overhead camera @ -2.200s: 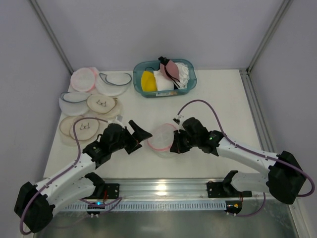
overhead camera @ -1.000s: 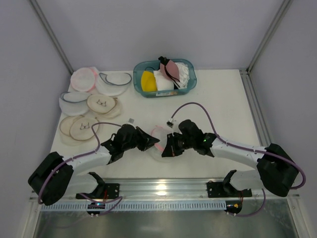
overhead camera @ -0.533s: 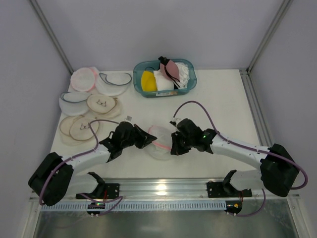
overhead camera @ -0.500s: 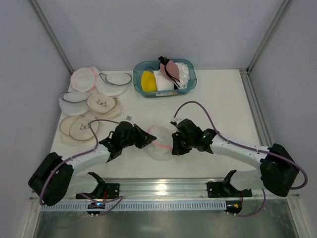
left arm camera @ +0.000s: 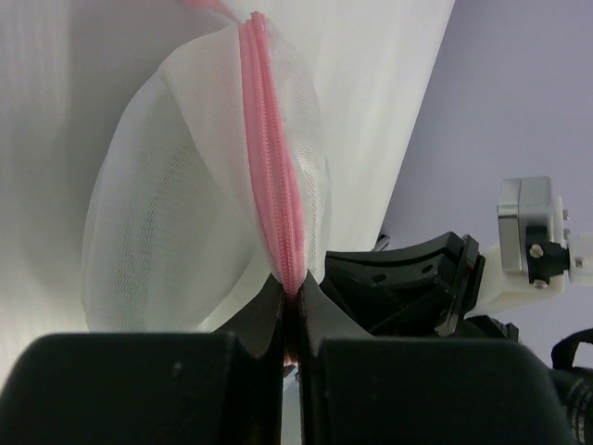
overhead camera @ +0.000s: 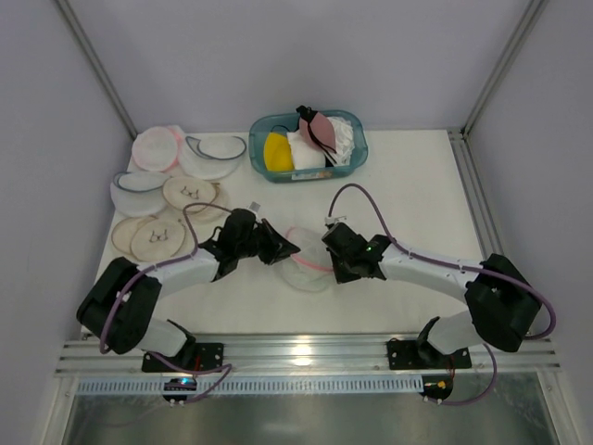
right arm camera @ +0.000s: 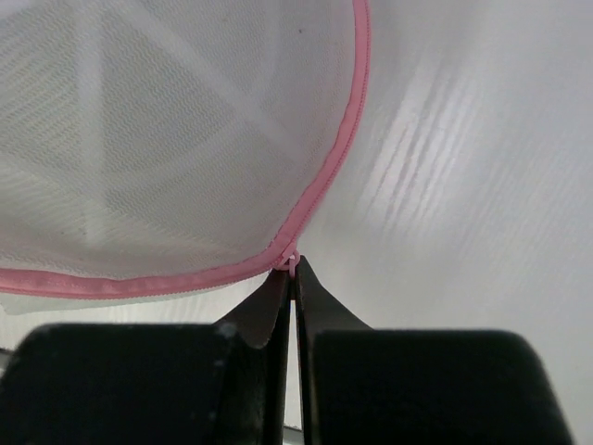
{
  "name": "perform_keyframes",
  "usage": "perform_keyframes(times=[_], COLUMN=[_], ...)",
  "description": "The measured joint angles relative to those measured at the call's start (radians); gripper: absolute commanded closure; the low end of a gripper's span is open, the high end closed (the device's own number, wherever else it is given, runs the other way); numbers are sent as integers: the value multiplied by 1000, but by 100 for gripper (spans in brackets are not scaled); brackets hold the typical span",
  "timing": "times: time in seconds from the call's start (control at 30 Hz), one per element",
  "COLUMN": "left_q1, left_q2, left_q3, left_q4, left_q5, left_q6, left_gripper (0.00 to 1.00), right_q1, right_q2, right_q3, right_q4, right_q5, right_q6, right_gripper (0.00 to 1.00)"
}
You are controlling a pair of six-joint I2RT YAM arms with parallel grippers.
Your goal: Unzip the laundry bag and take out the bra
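- Laundry bag (overhead camera: pixel 307 263) on the bench (overhead camera: pixel 417 190), between the two arms' jaws, pink zipper rim (left arm camera: pixel 269 176) showing.
- Left jaws, bag's left side: clamped on the rim.
- Right jaws, bag's right side: clamped on the rim.

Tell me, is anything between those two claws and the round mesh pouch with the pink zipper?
Nothing visible. The left claw and the right claw are each pinched shut on the pink zipper rim of the laundry bag, from opposite sides.
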Motion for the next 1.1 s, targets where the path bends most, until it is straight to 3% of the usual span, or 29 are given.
perform_keyframes(times=[0.07, 0.13, 0.17, 0.2, 0.3, 0.4, 0.57, 0.77, 0.97, 1.1], left_q1=[8, 14, 17, 22, 38, 48, 49, 49, 37, 16], left_q2=[52, 101, 124, 148, 216, 241, 174, -72, -287, -341], left_q3=[51, 95, 114, 132, 159, 146, 79, 9, -62, -98], left_q4=[4, 14, 19, 21, 46, 60, 49, -47, -123, -143], left_q5=[25, 49, 61, 71, 89, 89, 48, -17, -50, -53], left_q6=[34, 64, 81, 91, 113, 109, 103, 78, 31, -7], left_gripper=[100, 89, 79, 58, 23, 5, 1, 1, 1, 1], right_q1=[0, 0, 0, 0, 0, 0, 0, -2, -2, -2], right_q2=[-16, -47, -62, -81, -132, -159, -166, -169, -176, -176], right_q3=[2, 2, 2, 2, 2, 2, 2, 0, -13, -43], right_q4=[-12, -29, -35, -43, -61, -73, -86, -69, 29, 135], right_q5=[33, 58, 66, 74, 94, 103, 102, 37, -175, -347], right_q6=[1, 0, 0, 0, 0, 0, 0, -8, -23, -30], right_gripper=[96, 96, 96, 96, 96, 96, 96, 96, 96, 96])
